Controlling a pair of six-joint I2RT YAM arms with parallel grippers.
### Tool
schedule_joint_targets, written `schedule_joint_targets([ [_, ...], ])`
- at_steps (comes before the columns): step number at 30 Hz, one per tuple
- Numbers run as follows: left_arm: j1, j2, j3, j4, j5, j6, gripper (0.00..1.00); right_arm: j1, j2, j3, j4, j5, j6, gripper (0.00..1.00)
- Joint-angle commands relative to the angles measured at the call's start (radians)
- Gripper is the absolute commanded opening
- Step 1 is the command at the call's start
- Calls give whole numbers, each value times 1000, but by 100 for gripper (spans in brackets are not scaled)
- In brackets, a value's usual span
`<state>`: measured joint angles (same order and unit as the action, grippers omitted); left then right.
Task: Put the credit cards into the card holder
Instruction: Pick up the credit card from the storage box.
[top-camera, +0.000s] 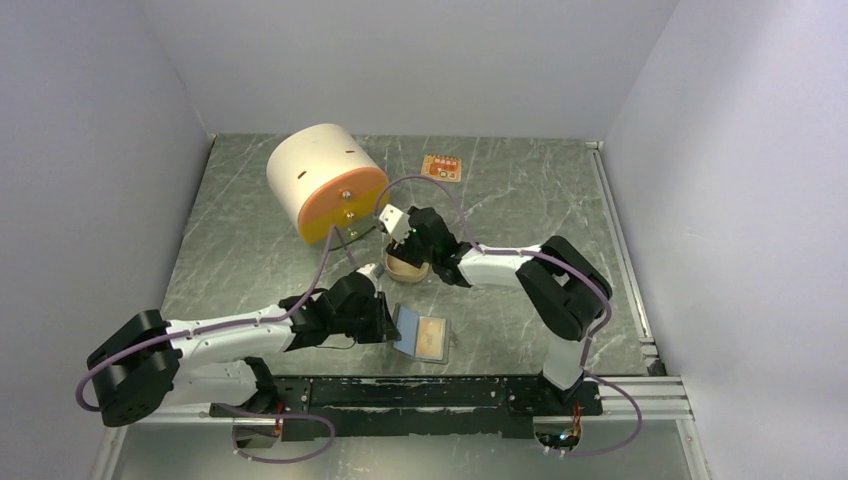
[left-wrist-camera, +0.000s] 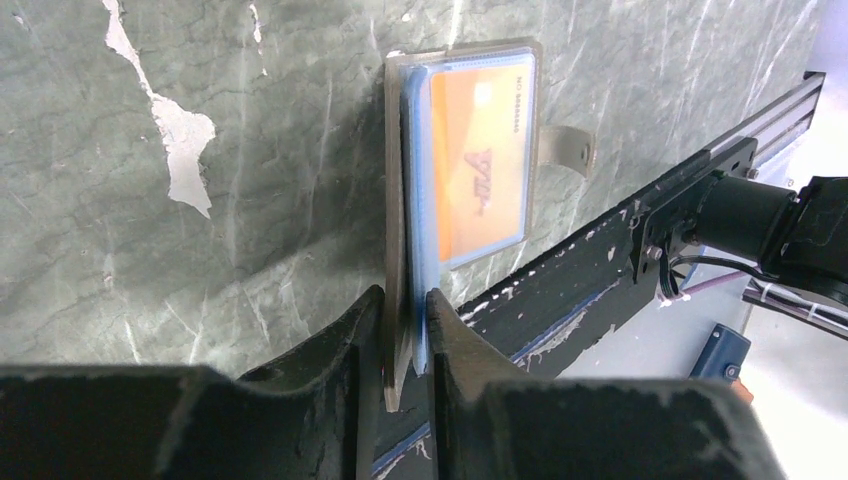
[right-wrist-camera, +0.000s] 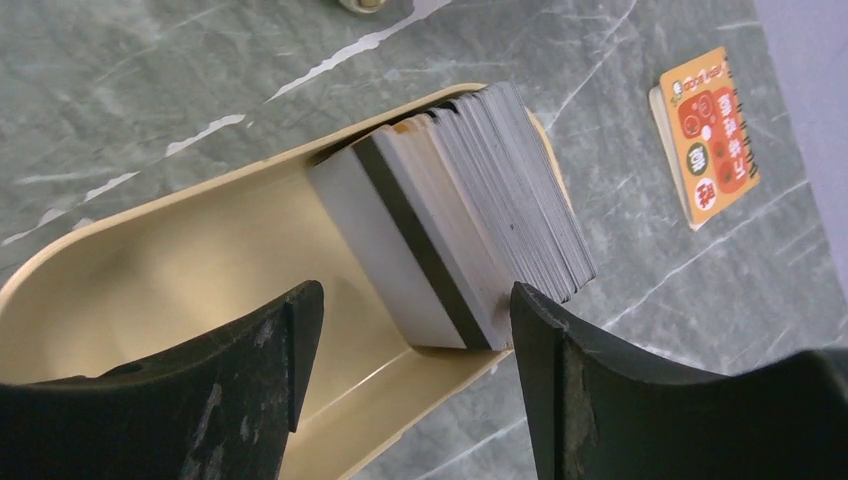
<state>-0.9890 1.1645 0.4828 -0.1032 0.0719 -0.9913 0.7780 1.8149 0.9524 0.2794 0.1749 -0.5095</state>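
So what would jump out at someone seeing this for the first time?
Probably the big cream drum with an orange end, lying at the back left. Nearer the front, the left gripper pinches an open card holder with an orange card inside, while the right gripper hangs open over a tan tin holding a stack of cards.

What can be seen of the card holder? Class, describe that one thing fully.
The card holder is a flat grey-tan case, opened like a book over the marbled table by the near edge. Its clear sleeve shows an orange card; a bluish leaf sits beside that, and a closing tab sticks out. The left gripper pinches one cover edge.
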Motion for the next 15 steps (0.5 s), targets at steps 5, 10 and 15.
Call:
schedule_joint_targets([
  [5,7,13,9,-3,-10,1,24,-11,48,31,59,64,-66,70],
  [10,7,2,5,-7,-18,-7,24,-12,17,27,51,56,-70,71],
  [15,7,-6,-6,1,-20,-13,23,-12,-4,25,63,61,-89,74],
])
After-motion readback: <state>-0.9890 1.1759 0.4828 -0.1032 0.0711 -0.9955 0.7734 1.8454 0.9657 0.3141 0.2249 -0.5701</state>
